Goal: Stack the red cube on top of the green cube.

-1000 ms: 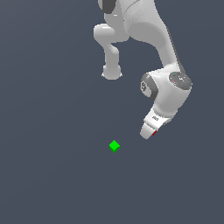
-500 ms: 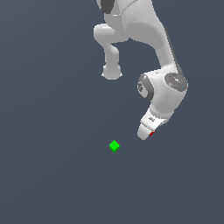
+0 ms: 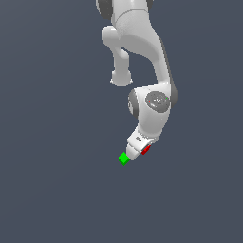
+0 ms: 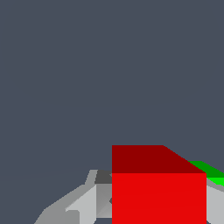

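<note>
The white, round-jointed Panda arm (image 3: pixel 142 71) reaches down from twelve o'clock in the exterior view and ends in a white gripper (image 3: pixel 138 150) a little below the middle of that view. Its fingers are closed on the small, plain, bright red cube (image 3: pixel 146 150), of which only a sliver shows at about three o'clock of the gripper tip. In the wrist view the red cube (image 4: pixel 157 192) fills the space between the pale grey fingers (image 4: pixel 83 203) and hides most of what lies behind it. The small, plain, bright green cube (image 3: pixel 124 158) sits on the flat, dark slate-grey floor (image 3: pixel 52 180) at about eight o'clock of the gripper tip, just beside it. In the wrist view only a narrow strip of the green cube (image 4: pixel 211 172) peeks out past the red cube's far edge. Whether the two cubes touch cannot be told.
</note>
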Tool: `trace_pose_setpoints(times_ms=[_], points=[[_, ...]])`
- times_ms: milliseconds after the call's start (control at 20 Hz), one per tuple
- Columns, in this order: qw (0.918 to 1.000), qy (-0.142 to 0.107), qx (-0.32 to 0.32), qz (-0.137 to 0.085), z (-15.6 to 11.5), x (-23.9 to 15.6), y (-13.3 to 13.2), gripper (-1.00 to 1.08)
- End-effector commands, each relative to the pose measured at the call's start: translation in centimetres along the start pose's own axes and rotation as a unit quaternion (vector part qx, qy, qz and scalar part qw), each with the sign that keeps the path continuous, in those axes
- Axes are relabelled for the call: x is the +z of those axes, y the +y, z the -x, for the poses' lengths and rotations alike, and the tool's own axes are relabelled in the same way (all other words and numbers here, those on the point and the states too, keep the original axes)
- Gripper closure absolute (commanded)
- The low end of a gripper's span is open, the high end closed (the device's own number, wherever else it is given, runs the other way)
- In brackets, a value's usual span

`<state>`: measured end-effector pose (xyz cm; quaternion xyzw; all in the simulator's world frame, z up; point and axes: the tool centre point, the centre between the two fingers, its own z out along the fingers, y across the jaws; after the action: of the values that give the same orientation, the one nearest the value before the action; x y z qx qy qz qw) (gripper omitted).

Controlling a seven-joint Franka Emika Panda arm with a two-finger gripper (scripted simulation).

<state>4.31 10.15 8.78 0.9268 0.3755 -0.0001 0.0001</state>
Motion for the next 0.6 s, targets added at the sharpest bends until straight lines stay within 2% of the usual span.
trace_pose_setpoints(times_ms=[0,250,550], points=[[1.0000,0.000,0.000,0.000,1.4,0.8,2.6,1.08],[1.0000,0.000,0.000,0.000,3.4,2.0,6.4,1.08],[1.0000,0.000,0.000,0.000,4.2,2.6,8.3,1.08]])
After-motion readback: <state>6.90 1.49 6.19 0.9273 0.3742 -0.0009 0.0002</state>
